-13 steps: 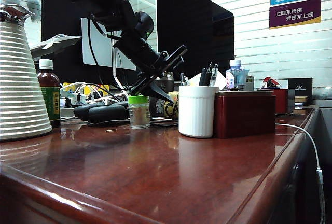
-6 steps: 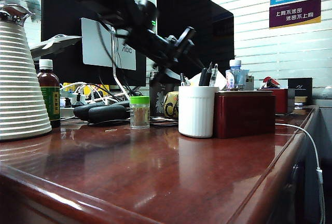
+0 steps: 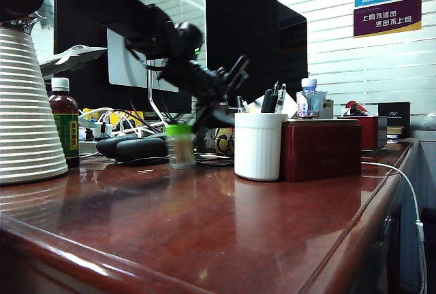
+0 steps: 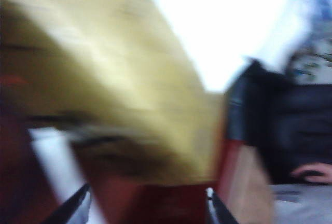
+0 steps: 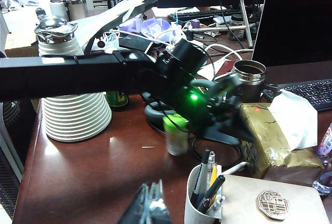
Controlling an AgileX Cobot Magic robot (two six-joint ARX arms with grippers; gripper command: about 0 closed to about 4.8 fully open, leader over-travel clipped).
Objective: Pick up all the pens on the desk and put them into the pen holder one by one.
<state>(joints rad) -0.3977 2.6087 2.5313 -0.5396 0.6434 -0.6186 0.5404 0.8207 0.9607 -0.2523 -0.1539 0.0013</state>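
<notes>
The left gripper point(image 3: 228, 93) hung low behind the pen holder point(image 3: 257, 145), its fingers point(image 4: 78, 206) spread apart with nothing seen between them. It was apparently reaching for a pen, though the left wrist view was too smeared to show one.

The right gripper point(image 5: 149, 206) sat high and back from the work, fingers closed and empty. Several pens point(image 5: 206, 180) stood in the holder already, and none showed on the bare tabletop point(image 3: 204, 226).

The next move called for finding a slim pen among the clutter by the gold tissue pack point(image 5: 270, 141) and closing squarely across its barrel.

The holder was a white ribbed cylinder, rigid and open-topped. The tabletop was glossy reddish wood, slick enough for a pen to roll. The green-capped bottle point(image 3: 180, 145) looked light and easy to tip.
</notes>
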